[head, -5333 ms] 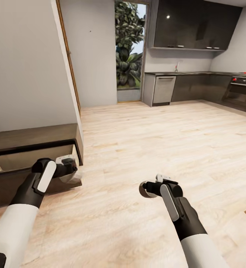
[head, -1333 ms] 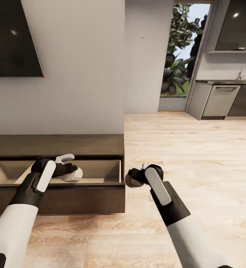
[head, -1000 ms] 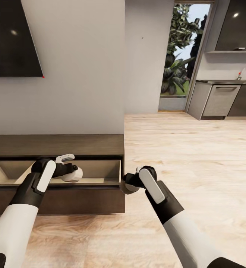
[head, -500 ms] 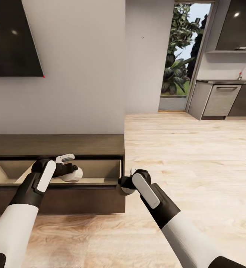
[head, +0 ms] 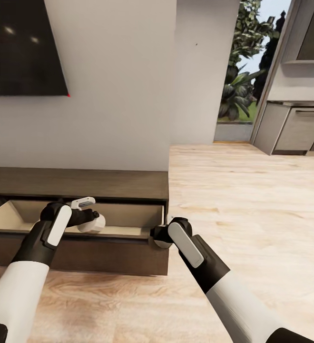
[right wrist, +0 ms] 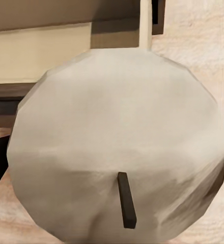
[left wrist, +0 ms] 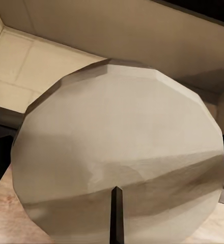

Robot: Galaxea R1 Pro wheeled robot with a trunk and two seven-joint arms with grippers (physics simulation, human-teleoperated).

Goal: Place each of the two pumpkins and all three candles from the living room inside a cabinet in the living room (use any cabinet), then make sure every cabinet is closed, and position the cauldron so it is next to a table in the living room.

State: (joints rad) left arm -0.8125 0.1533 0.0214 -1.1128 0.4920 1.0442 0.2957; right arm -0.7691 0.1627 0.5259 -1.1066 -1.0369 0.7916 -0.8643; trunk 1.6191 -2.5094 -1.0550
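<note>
1. Beige candle (head: 91, 223) gripped in left hand (head: 92, 220), hanging over open cabinet (head: 104, 183) drawer.
2. Second candle (head: 161, 240) gripped in right hand (head: 160, 237), beside drawer's right corner.
3. Risk: release there likely drops it onto floor (head: 252, 200).

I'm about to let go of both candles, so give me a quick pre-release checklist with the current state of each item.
1. Cabinet drawer open: ok, its pale interior is exposed.
2. Left gripper holding a candle: ok, the candle sits right in front of the left wrist camera.
3. Left candle over the drawer opening: ok, the head view shows it above the interior.
4. Right gripper holding a candle: ok.
5. Right candle over the opening: not ok, it hangs at the drawer's right front corner, partly over floor.
6. Room in the drawer beneath: ok, the head view shows empty space inside.
</note>
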